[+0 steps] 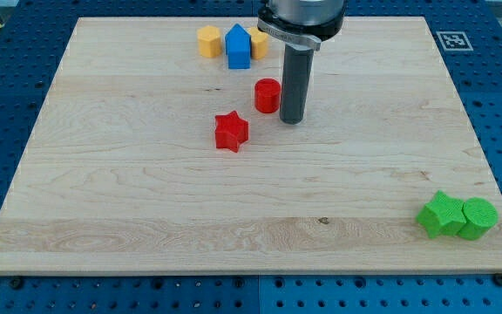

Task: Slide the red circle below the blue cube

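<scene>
Red circle (267, 95) stands upright on the bench (146, 192), in the upper middle of the board, fully visible. My tip (292, 119) sits just beside it on the view's right; contact cannot be confirmed. There are no fingers on this rod to open or close. Blue cube (238, 48) lies above the circle, between two yellow blocks; the right-hand yellow block (258, 43) is partly hidden by the cube and the arm's housing. Left yellow block (208, 41) shows whole. Red star (231, 131) lies below-left.
</scene>
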{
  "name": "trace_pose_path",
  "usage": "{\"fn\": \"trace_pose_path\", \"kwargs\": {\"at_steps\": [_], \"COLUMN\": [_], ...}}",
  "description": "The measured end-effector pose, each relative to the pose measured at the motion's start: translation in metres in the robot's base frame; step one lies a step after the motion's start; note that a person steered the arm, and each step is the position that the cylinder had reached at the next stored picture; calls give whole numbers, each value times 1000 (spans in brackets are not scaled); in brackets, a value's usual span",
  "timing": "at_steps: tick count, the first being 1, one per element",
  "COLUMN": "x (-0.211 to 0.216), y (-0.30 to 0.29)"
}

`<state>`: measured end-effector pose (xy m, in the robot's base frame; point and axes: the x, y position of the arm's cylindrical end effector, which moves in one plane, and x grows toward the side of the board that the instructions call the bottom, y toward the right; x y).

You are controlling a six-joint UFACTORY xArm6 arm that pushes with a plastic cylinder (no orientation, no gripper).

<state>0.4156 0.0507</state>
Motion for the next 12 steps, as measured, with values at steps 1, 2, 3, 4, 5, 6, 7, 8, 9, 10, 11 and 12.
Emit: {"fn": "trace_pose_path", "kwargs": {"at_steps": [1,2,3,4,5,6,7,8,9,10,11,12], "x": [0,-10,-12,-11,-11,-14,-29,-33,-33,-36,-44,-55], "y": [-17,-39,-28,9,21,-11,-35,-30,3,0,-39,-53]}}
